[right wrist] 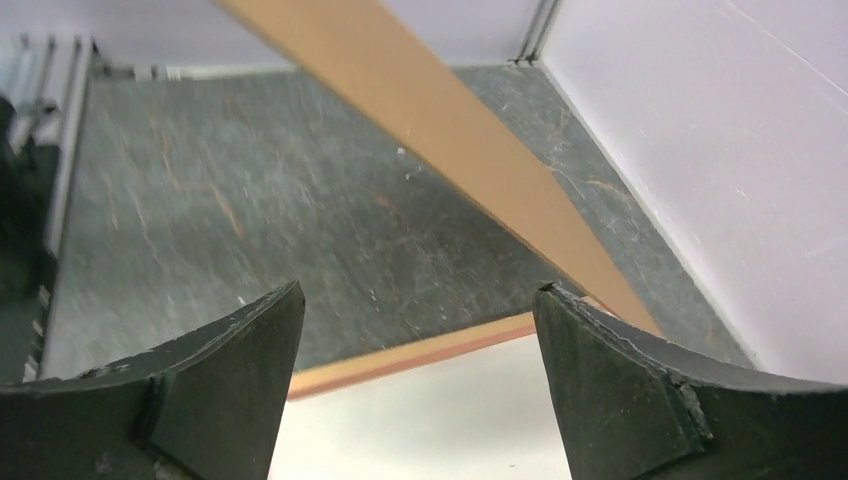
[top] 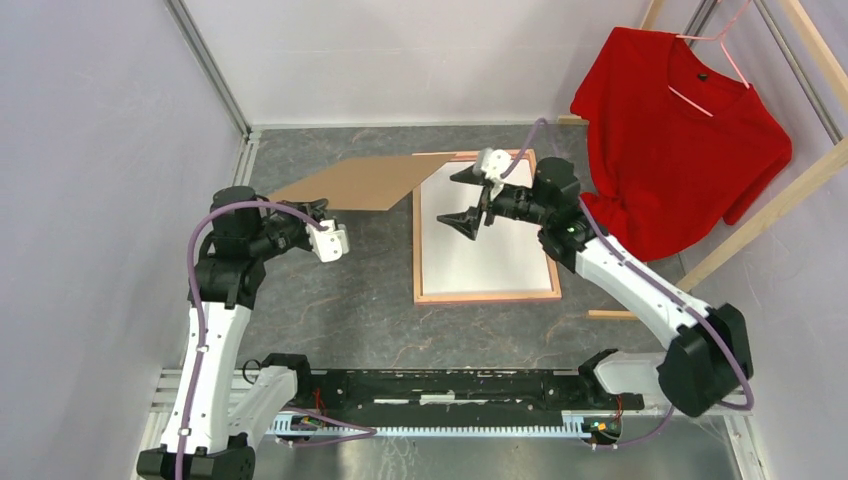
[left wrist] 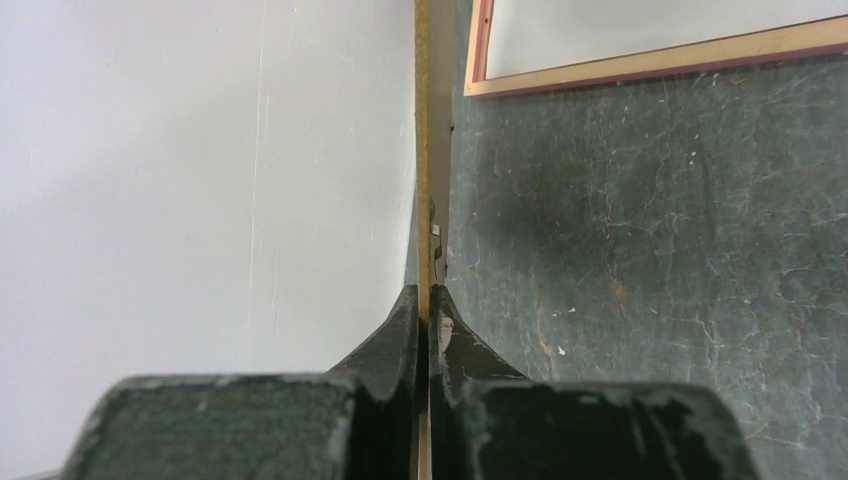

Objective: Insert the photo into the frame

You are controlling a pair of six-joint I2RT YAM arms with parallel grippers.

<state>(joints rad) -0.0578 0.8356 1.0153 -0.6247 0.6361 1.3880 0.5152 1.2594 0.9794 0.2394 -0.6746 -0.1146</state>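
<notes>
On the dark table [top: 350, 300] the frame [top: 488, 296] lies back-up, its white inside perhaps the photo [top: 490, 255], the right gripper [top: 462, 198] hovering wide open and empty over it, the left gripper [left wrist: 427, 297] pinching the raised backing board [top: 360, 182], which next, I judge, passes to the right gripper.

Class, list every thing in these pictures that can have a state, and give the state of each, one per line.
left gripper: shut on the backing board's edge.
right gripper: open, above the frame, holding nothing.
backing board: off the frame, held tilted.
frame: lying flat, back up, white surface showing inside.
red T-shirt: hanging on a hanger.
</notes>
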